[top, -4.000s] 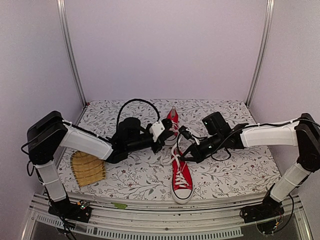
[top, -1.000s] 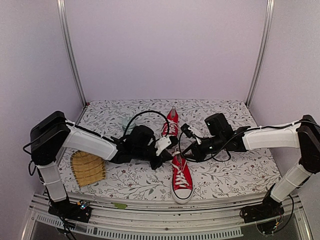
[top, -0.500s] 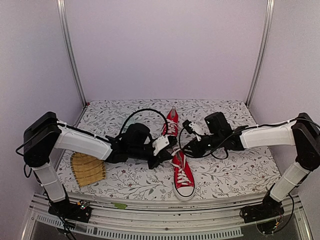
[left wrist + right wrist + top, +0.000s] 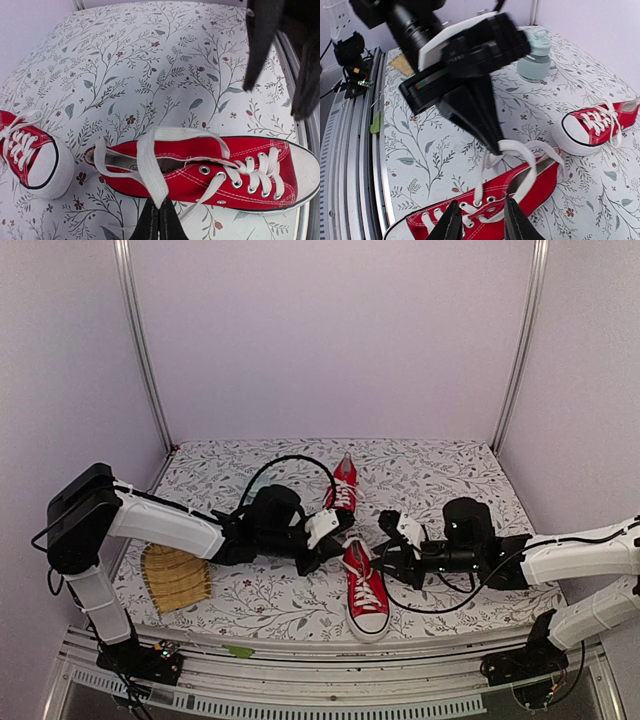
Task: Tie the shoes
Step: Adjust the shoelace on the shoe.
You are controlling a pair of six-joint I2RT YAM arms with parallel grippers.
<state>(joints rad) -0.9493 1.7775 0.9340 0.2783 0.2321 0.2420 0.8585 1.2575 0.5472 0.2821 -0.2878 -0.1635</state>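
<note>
Top external view: two red shoes lie on the flowered table [image 4: 470,470], both with their toes toward the arm bases. The far shoe [image 4: 343,483] sits mid-table and the near shoe [image 4: 366,592] lies just in front of it, close to the front edge. The left gripper [image 4: 335,543] reaches in from the left to the heel end of the near shoe. The right gripper [image 4: 388,555] hangs just beside that shoe on its right, apart from it. A woven mat [image 4: 175,575] lies at the left edge, well apart from the shoes.

In the left wrist view, the left gripper [image 4: 159,209] has its fingers pressed together on a white lace [image 4: 150,170]. The lace arches up out of the near shoe [image 4: 210,172] and crosses over its opening. The lower eyelets are laced. The far shoe [image 4: 30,160] shows its white toe cap at the left.

In the right wrist view, the right gripper [image 4: 481,220] has its fingers [image 4: 451,222] spread with nothing between them, above the laced front of the near shoe [image 4: 510,200]. The left gripper [image 4: 492,137] comes to a dark point that pinches the lace [image 4: 520,147] above the shoe's opening. From this angle the lace seems to be a loose strand rather than a tied loop. A pale green bottle [image 4: 536,59] stands upright beyond the far shoe [image 4: 597,125].
</note>
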